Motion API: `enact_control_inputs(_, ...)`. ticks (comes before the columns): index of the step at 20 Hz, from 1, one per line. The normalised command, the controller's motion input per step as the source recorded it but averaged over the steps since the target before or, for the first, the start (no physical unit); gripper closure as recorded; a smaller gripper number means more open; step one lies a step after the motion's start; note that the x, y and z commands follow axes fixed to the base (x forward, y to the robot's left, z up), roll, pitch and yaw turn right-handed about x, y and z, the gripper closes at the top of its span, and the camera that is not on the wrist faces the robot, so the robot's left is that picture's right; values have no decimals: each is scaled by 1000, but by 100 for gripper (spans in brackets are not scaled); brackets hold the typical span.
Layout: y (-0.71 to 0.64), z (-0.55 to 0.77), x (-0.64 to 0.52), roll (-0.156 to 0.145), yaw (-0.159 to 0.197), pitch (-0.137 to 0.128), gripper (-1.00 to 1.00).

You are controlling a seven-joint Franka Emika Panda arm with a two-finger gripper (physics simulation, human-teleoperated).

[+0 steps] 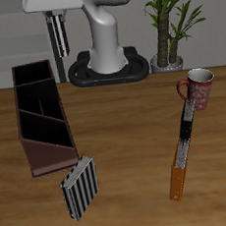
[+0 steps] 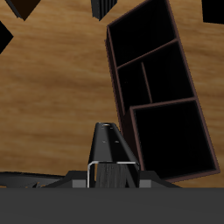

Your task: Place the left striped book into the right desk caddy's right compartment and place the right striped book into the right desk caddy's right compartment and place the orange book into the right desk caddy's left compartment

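Note:
My gripper (image 1: 57, 30) hangs high over the back end of the right desk caddy (image 1: 51, 159), shut on the left striped book (image 1: 60, 45), which hangs upright from it. In the wrist view the gripper (image 2: 112, 171) holds that book (image 2: 114, 144) edge-on beside the caddy (image 2: 116, 74), whose compartments all look dark and empty. The right striped book (image 1: 79, 188) lies on the table just past the caddy's front end. The orange book (image 1: 178, 184) lies far across the table from the caddy, near the front edge.
A narrow black book (image 1: 185, 132) with white marks lies end to end with the orange book. A patterned red mug (image 1: 197, 88) stands behind it. The robot base (image 1: 105, 61) and a potted plant (image 1: 169, 20) stand at the back.

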Motion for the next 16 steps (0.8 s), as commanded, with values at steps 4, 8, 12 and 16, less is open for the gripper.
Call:
enact_control_inputs(4, -601, 273, 48, 35, -33, 63, 100)
enact_control_inputs(8, -799, 447, -25, -9, -39, 17, 100)
enact_control_inputs(12, -721, 513, -62, 70, -104, 16, 100)
enact_control_inputs(16, -729, 413, 127, 75, -36, 107, 100)
